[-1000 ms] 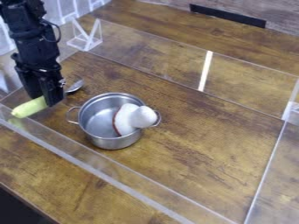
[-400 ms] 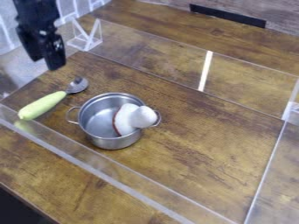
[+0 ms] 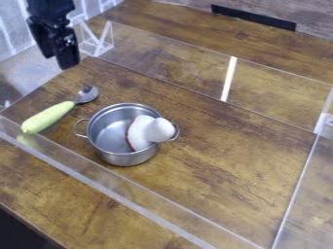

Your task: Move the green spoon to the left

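Note:
The green spoon [image 3: 56, 112] lies flat on the wooden table at the left, its yellow-green handle pointing toward the left edge and its silver bowl [image 3: 86, 94] just up-left of the pot. My gripper [image 3: 64, 59] hangs well above and behind the spoon at the upper left, its black fingers open with nothing between them. It touches neither the spoon nor the pot.
A small steel pot [image 3: 125, 134] with a white object [image 3: 152, 129] inside stands right of the spoon. Clear acrylic walls [image 3: 156, 199] border the table at the front and sides. A white rack [image 3: 93, 39] stands at the back left.
The gripper let go of the spoon's handle and rose up and back. The spoon now lies free on the table, in the same spot as 0.4 s ago.

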Robot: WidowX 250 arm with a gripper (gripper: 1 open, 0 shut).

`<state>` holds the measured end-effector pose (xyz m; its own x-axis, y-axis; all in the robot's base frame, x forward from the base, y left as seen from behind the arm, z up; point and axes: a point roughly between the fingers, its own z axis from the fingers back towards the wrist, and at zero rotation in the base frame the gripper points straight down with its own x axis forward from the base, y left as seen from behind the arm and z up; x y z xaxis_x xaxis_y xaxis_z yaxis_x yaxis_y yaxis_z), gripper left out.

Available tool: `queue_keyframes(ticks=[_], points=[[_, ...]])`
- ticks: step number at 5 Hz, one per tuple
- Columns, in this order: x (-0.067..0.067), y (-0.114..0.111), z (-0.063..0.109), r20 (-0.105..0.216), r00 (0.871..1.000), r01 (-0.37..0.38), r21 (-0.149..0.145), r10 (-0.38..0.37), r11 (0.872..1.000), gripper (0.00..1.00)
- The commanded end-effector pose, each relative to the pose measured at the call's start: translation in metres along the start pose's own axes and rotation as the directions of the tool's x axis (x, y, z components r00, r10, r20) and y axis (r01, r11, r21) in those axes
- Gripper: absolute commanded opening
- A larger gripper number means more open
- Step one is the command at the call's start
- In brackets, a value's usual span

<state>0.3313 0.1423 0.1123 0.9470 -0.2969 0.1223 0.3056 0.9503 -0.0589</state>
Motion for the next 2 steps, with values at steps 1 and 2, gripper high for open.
queue_keyframes(ticks=[1,2], points=[[0.0091,0.0055,0.0207,0.044,0.999,0.002,0.055,-0.004,0.998,1.0],[0.0057,0.0088,0.0275,0.042,0.999,-0.003,0.066,0.0,0.998,1.0]])
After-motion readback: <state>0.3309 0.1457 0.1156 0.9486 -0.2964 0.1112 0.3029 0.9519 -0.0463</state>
